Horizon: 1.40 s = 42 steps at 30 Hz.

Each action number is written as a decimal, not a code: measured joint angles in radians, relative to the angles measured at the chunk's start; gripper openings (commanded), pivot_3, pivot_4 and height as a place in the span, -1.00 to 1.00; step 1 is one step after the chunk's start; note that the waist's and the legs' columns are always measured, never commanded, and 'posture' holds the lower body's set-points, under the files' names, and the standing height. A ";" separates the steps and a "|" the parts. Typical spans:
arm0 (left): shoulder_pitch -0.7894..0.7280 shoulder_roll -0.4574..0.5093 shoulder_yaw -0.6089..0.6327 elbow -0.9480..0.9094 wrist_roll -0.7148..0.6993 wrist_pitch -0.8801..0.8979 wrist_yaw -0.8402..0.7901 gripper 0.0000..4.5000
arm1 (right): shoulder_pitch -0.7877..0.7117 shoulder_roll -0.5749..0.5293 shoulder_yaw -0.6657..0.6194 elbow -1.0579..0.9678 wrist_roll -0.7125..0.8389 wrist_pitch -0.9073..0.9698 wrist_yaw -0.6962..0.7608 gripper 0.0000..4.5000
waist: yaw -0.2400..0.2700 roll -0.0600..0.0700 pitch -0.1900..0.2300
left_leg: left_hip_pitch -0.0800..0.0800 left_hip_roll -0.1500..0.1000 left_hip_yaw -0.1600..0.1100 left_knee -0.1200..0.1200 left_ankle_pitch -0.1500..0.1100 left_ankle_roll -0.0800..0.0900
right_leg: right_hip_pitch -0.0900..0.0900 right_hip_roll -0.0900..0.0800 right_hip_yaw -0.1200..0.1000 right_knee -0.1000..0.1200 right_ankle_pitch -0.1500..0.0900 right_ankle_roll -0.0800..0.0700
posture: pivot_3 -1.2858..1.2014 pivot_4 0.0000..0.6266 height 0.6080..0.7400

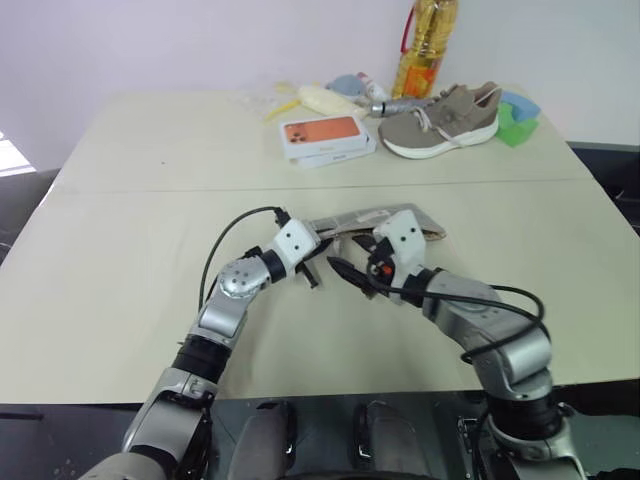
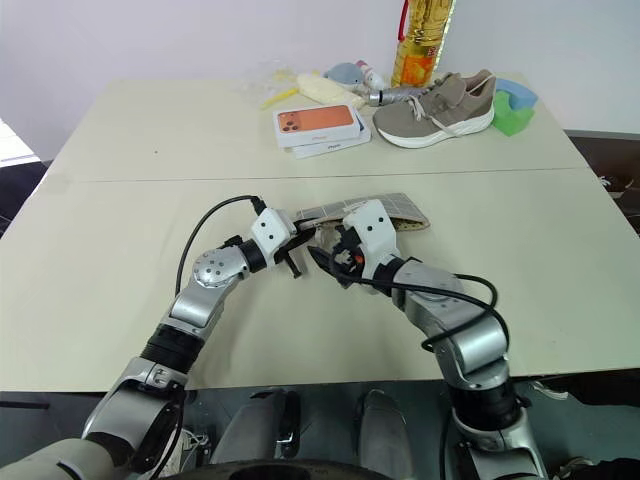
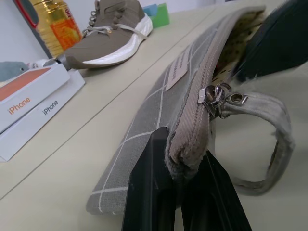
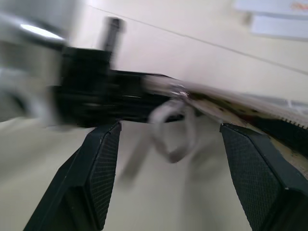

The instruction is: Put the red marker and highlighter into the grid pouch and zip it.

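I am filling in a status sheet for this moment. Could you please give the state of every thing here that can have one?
Grey fabric grid pouch: zip open along its length, slider near the clamped end, that end raised.
Left gripper: shut on the grid pouch's end.
Right gripper: open, facing the zip pull loop, holding nothing.
Orange-faced white phone boxes: closed, stacked.
Beige sneaker: upright, laced.

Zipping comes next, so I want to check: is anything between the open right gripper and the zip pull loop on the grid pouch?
Nothing visible. The right gripper is open, its fingers either side of the zip pull loop; the left gripper pinches the grid pouch end.
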 measured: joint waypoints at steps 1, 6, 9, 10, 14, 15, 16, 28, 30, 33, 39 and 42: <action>-0.001 0.000 0.000 0.000 0.000 0.002 0.004 -1.00 | -0.004 0.014 0.008 0.021 -0.009 -0.013 -0.012 0.28 | 0.000 0.000 0.000 | 0.000 0.000 0.000 0.000 0.000 0.000 | 0.000 0.000 0.000 0.000 0.000 0.000 | 0.03 -0.52 1.00; -0.003 -0.001 0.000 0.000 0.000 0.006 0.012 -1.00 | -0.004 0.021 0.019 0.059 -0.029 -0.048 -0.027 -0.79 | -0.001 0.000 0.000 | 0.000 0.000 0.000 0.000 0.000 0.000 | 0.000 0.000 0.000 0.000 0.000 0.000 | 0.03 -0.52 1.00; -0.004 -0.001 0.000 0.000 0.001 0.006 0.015 -1.00 | -0.004 0.020 0.016 0.059 -0.032 -0.061 -0.024 -0.99 | -0.001 0.000 0.000 | 0.000 0.000 0.000 0.000 0.000 0.000 | 0.000 0.000 0.000 0.000 0.000 0.000 | 0.03 -0.52 1.00; -0.006 -0.001 0.000 0.000 0.001 0.006 0.015 -1.00 | -0.004 0.017 0.014 0.059 -0.032 -0.063 -0.022 -0.99 | -0.001 0.000 0.000 | 0.000 0.000 0.000 0.000 0.000 0.000 | 0.000 0.000 0.000 0.000 0.000 0.000 | 0.03 -0.52 1.00; -0.014 0.010 0.000 0.001 0.008 0.001 0.019 -1.00 | -0.004 -0.038 -0.005 0.053 -0.032 -0.062 -0.010 -0.99 | 0.000 0.000 0.000 | 0.000 0.000 0.000 0.000 0.000 0.000 | 0.000 0.000 0.000 0.000 0.000 0.000 | 0.03 -0.52 1.00; -0.014 0.016 0.000 0.003 0.010 -0.001 0.019 -1.00 | -0.004 -0.056 -0.021 0.048 -0.032 -0.062 -0.008 -0.99 | 0.000 0.000 0.000 | 0.000 0.000 0.000 0.000 0.000 0.000 | 0.000 0.000 0.000 0.000 0.000 0.000 | 0.03 -0.52 1.00; -0.015 0.020 0.000 0.009 0.013 -0.005 0.019 -1.00 | -0.003 -0.077 -0.039 0.039 -0.032 -0.060 -0.005 -0.99 | 0.000 0.000 0.000 | 0.000 0.000 0.000 0.000 0.000 0.000 | 0.000 0.000 0.000 0.000 0.000 0.000 | 0.03 -0.52 1.00; -0.048 0.100 0.030 0.103 0.012 -0.097 0.017 -1.00 | 0.074 -0.396 -0.323 0.014 -0.024 -0.022 0.061 -0.99 | -0.002 0.000 0.000 | 0.000 0.000 0.000 -0.001 0.000 0.000 | 0.000 0.000 0.000 -0.001 0.000 0.000 | 0.03 -0.52 1.00; -0.049 0.102 0.032 0.108 0.012 -0.104 0.017 -1.00 | 0.089 -0.400 -0.322 0.017 -0.023 -0.022 0.073 -0.99 | 0.000 0.000 0.000 | 0.000 0.000 0.001 -0.001 0.000 0.000 | 0.000 0.000 0.000 -0.001 0.000 0.000 | 0.03 -0.52 1.00; -0.040 0.104 0.040 0.104 -0.015 -0.088 -0.007 -0.85 | 0.108 -0.409 -0.320 0.016 -0.006 -0.021 0.103 -0.75 | 0.000 0.000 0.000 | 0.000 0.000 0.001 -0.001 0.000 0.000 | 0.000 0.000 0.000 -0.001 0.000 0.000 | 0.03 -0.52 1.00; 0.053 0.135 0.083 0.026 -0.118 0.053 -0.086 0.32 | 0.173 -0.414 -0.321 -0.009 0.048 -0.011 0.165 0.46 | -0.001 0.000 0.000 | 0.000 0.001 0.000 -0.001 0.000 0.000 | 0.000 0.000 0.000 -0.001 0.000 0.000 | 0.03 -0.52 1.00; 0.100 0.163 0.139 -0.043 -0.198 0.168 -0.107 0.97 | 0.237 -0.416 -0.327 -0.011 0.042 -0.085 0.184 0.71 | 0.001 0.000 0.000 | 0.000 0.001 0.000 -0.001 0.000 0.000 | 0.000 0.000 0.000 -0.001 0.000 0.000 | 0.03 -0.52 1.00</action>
